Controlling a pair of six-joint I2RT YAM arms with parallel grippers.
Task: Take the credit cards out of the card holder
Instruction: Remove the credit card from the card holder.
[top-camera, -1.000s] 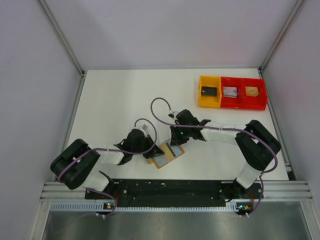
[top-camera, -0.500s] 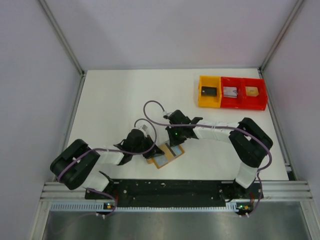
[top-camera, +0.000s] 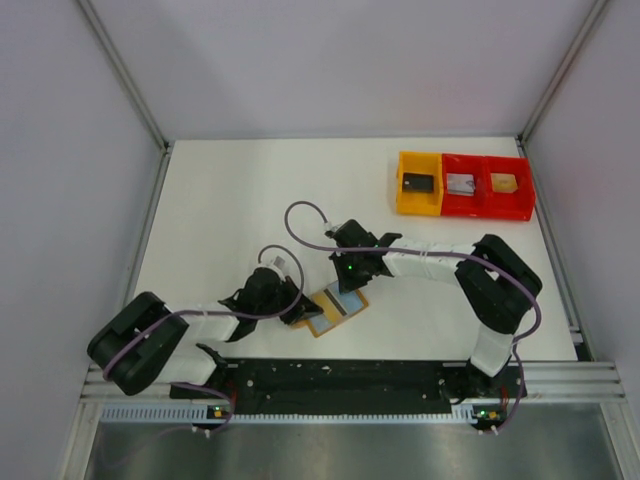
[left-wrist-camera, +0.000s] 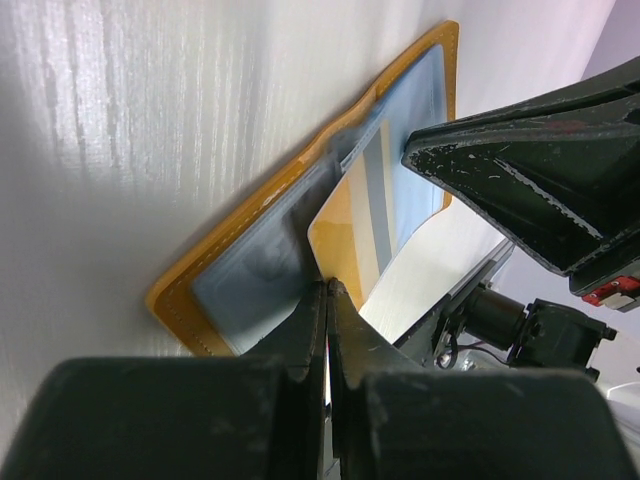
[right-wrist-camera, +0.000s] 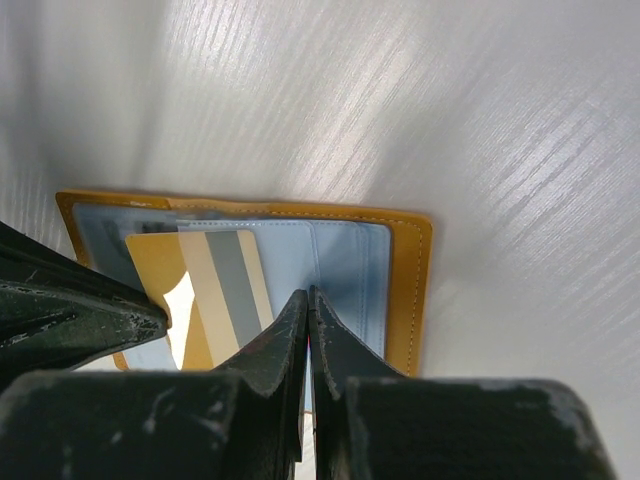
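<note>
The card holder (top-camera: 358, 299) lies open on the white table near the front, with a tan rim (right-wrist-camera: 405, 290) and a grey-blue inner face (left-wrist-camera: 250, 280). One credit card (top-camera: 338, 307), tan with a cream and a grey stripe (right-wrist-camera: 215, 285), sticks partway out of a pocket and tilts up (left-wrist-camera: 365, 210). My left gripper (top-camera: 304, 316) is shut on that card's near corner (left-wrist-camera: 328, 287). My right gripper (top-camera: 346, 287) is shut with nothing in it, and its tips press on the inner face beside the card (right-wrist-camera: 308, 293). Any other cards are hidden.
A yellow tray (top-camera: 418, 184) and red trays (top-camera: 487, 187) with small rectangles stand at the back right. Enclosure walls rise on three sides. The arms' base rail (top-camera: 350, 375) runs along the front edge.
My left arm has drawn back towards the near left, and the striped card has come further out of the card holder. My right gripper has turned slightly over the card holder.
</note>
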